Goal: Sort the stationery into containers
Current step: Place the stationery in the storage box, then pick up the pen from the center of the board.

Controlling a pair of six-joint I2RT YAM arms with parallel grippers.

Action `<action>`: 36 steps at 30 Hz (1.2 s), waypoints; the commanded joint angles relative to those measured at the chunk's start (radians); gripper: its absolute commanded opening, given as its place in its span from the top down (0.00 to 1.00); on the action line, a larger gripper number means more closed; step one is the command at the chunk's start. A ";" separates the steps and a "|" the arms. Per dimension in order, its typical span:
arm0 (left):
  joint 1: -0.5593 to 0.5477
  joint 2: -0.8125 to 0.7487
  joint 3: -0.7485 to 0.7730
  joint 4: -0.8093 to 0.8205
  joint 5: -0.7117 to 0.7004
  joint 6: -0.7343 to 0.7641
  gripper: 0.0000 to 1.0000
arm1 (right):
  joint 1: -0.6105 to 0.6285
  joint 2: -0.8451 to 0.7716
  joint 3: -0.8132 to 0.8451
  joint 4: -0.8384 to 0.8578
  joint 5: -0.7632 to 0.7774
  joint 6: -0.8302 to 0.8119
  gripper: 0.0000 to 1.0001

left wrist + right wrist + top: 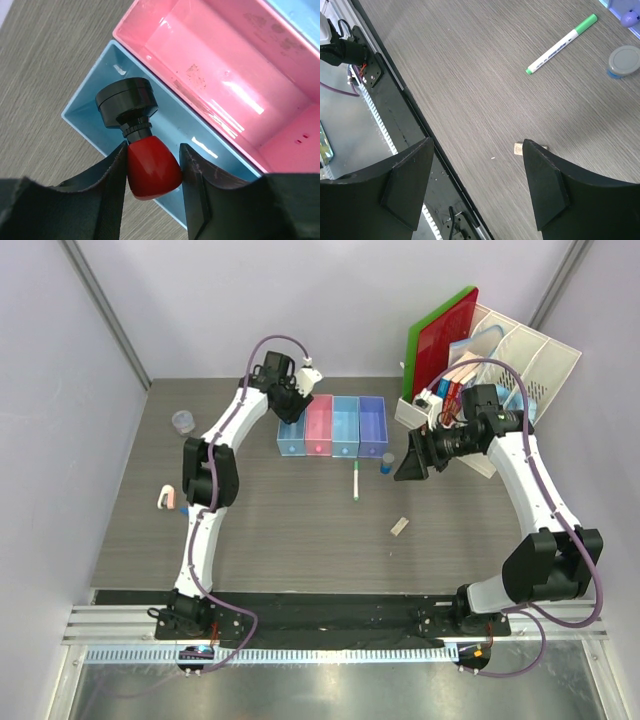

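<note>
We see the left gripper (152,156) clamped on the red end of the red-black cylinder (126,101), its black cap poised over the blue tray (87,109) (the pink tray (225,75) sits flush against it, at 2 o'clock). The right gripper (476,145) hovers above the table (470,75), jaws spread wide, nothing between them. In its wrist view the eraser block (518,148) peeks out beside one finger, and the green-tipped pen (560,45) lies at 1 o'clock.
</note>
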 commanded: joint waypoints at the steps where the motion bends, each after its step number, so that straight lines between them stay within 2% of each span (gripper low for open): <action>1: -0.005 -0.015 -0.038 0.089 -0.041 -0.011 0.50 | -0.007 -0.047 -0.002 0.013 -0.025 -0.017 0.22; 2: -0.005 -0.017 -0.044 0.095 -0.047 -0.011 0.45 | -0.007 -0.045 -0.004 0.015 -0.025 -0.017 0.22; 4: -0.005 -0.021 -0.046 0.105 -0.052 -0.017 0.40 | -0.006 -0.045 -0.010 0.015 -0.025 -0.020 0.22; 5: -0.005 -0.023 -0.047 0.109 -0.057 -0.022 0.32 | -0.007 -0.041 -0.013 0.015 -0.025 -0.020 0.22; 7: -0.007 -0.029 -0.049 0.114 -0.060 -0.024 0.26 | -0.007 -0.035 -0.020 0.018 -0.027 -0.024 0.22; 10: -0.005 -0.043 -0.058 0.126 -0.066 -0.028 0.25 | -0.010 -0.027 -0.033 0.037 -0.013 -0.008 0.22; 14: -0.005 -0.096 -0.103 0.157 -0.064 -0.051 0.24 | -0.007 -0.018 -0.068 0.188 0.085 0.081 0.22; 21: -0.005 -0.276 -0.218 0.178 -0.001 -0.131 0.20 | -0.007 0.140 -0.045 0.309 0.240 0.151 0.22; 26: -0.007 -0.449 -0.382 0.186 0.043 -0.134 0.16 | 0.008 0.226 -0.024 0.396 0.317 0.209 0.22; 29: -0.007 -0.541 -0.494 0.201 0.068 -0.132 0.04 | 0.037 0.270 -0.001 0.430 0.366 0.236 0.22; 31: -0.007 -0.584 -0.569 0.206 0.081 -0.128 0.00 | 0.053 0.295 0.018 0.446 0.417 0.248 0.22; 36: -0.007 -0.696 -0.685 0.214 0.092 -0.133 0.00 | 0.132 0.362 0.076 0.461 0.535 0.262 0.22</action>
